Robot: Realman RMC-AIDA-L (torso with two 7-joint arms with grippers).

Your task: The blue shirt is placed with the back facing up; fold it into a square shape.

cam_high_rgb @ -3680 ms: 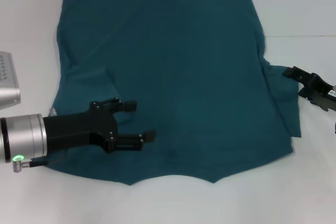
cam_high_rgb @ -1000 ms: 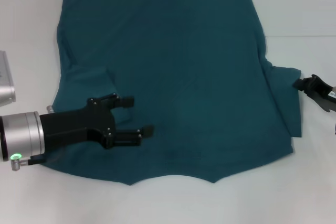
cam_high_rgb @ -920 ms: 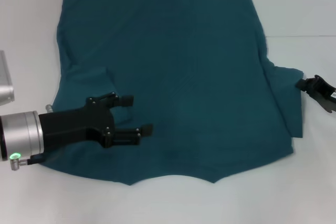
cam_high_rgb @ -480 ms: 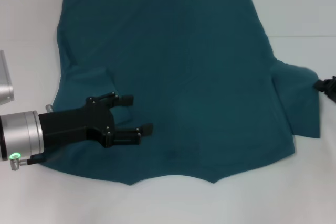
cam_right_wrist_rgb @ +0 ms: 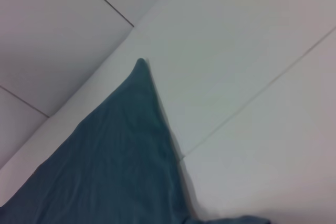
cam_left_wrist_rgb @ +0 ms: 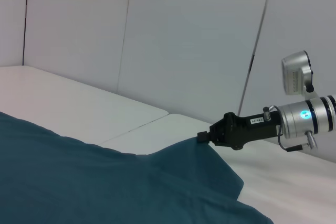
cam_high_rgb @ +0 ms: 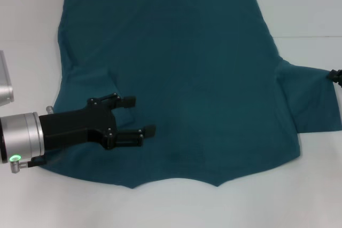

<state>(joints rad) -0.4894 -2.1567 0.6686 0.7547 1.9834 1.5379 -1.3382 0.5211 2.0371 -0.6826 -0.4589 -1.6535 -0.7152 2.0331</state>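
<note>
The blue shirt [cam_high_rgb: 181, 68] lies spread on the white table, plain side up, with its neckline towards me. My left gripper [cam_high_rgb: 140, 116] is open and sits over the shirt's near left part, fingers pointing right. My right gripper [cam_high_rgb: 336, 76] is at the far right edge of the head view, shut on the tip of the shirt's right sleeve [cam_high_rgb: 310, 100]. The left wrist view shows this gripper [cam_left_wrist_rgb: 205, 137] pinching the sleeve corner just above the table. The shirt also shows in the left wrist view [cam_left_wrist_rgb: 79, 182] and in the right wrist view [cam_right_wrist_rgb: 121, 150].
The white table [cam_high_rgb: 304, 4] has bare surface to the right and left of the shirt and in front of the neckline. A silver part of my left arm [cam_high_rgb: 4, 86] shows at the left edge. White wall panels [cam_left_wrist_rgb: 184, 35] stand behind the table.
My right gripper has moved to the right with the sleeve tip, drawing the sleeve out from the shirt's side. My left gripper has hardly moved.
</note>
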